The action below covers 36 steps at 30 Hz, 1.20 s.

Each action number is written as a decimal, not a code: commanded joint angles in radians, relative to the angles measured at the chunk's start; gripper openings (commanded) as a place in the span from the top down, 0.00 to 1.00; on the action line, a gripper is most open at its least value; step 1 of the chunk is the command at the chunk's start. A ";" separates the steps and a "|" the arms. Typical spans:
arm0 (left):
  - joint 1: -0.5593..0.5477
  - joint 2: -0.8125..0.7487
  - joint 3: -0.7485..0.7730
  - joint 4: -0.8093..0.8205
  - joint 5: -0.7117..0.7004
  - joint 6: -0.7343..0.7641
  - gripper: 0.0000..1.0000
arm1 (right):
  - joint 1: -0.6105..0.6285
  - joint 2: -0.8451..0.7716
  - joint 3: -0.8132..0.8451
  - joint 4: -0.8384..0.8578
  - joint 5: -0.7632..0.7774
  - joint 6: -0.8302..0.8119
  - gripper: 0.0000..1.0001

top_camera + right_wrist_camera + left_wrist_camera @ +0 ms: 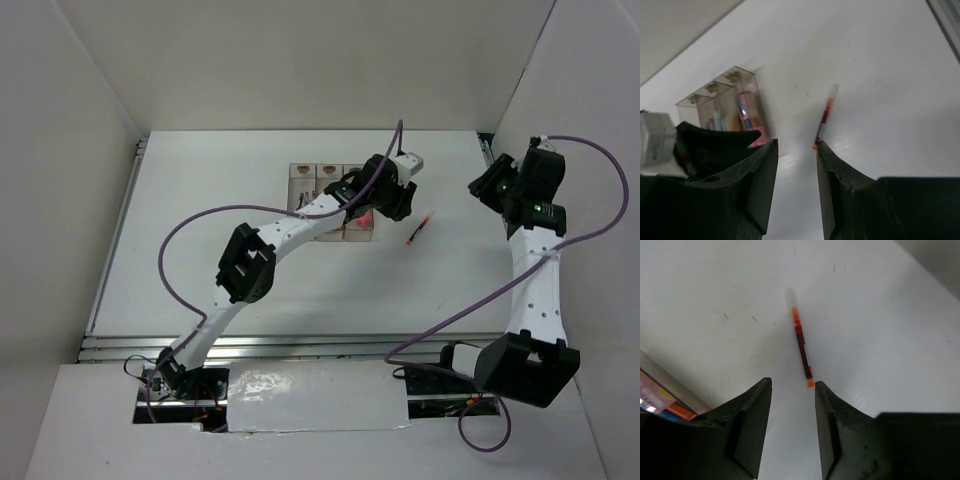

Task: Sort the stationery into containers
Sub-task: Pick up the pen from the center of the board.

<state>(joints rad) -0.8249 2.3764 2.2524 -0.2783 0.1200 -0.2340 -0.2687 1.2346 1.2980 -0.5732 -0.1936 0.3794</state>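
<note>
One loose item is left out that I can see: a thin red-and-orange pen with a clear cap [801, 345]. It's lying flat on the white table [200, 290], just right of the three clear plastic bins joined side by side [754, 82]. The bins already have some colourful stuff in them, but I can't make out which pieces.

The left arm's fingers [752, 425] are apart with nothing between them, hovering right beside the bins and pointed at the pen's near tip. The right arm's fingers [762, 185] are apart and empty too, looking at the same pen from the other side.

What worries me:
- Both arms are lined up on one pen. If both go for it, they'll probably knock wrists.
- The pen is skinny and the table looks slick. If the fingers close off-centre, I'd bet it rolls or squirts away.
- The left wrist is so near the bins that a sloppy swing could shove them.

The setup is plain: a matte white top with a few scuffs, pale panels [80, 100] boxing it in, and purple cables [190, 225] looping off each arm.
</note>
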 commanded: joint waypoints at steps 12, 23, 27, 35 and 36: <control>-0.052 0.217 0.072 0.094 -0.013 -0.016 0.36 | -0.145 -0.123 -0.103 -0.063 -0.081 -0.045 0.57; -0.072 0.283 0.098 0.080 -0.062 -0.004 0.40 | -0.148 -0.119 -0.101 -0.060 -0.090 -0.056 0.58; -0.089 0.311 0.144 0.053 -0.074 0.018 0.45 | -0.153 -0.119 -0.100 -0.060 -0.092 -0.062 0.58; -0.117 0.336 0.196 0.016 -0.115 0.033 0.51 | -0.156 -0.109 -0.089 -0.066 -0.116 -0.056 0.59; -0.117 0.339 0.197 0.005 -0.114 0.027 0.52 | -0.156 -0.106 -0.085 -0.068 -0.118 -0.057 0.59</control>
<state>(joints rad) -0.9379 2.6904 2.4020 -0.2638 0.0219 -0.2111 -0.4171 1.1225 1.1889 -0.6247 -0.2916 0.3317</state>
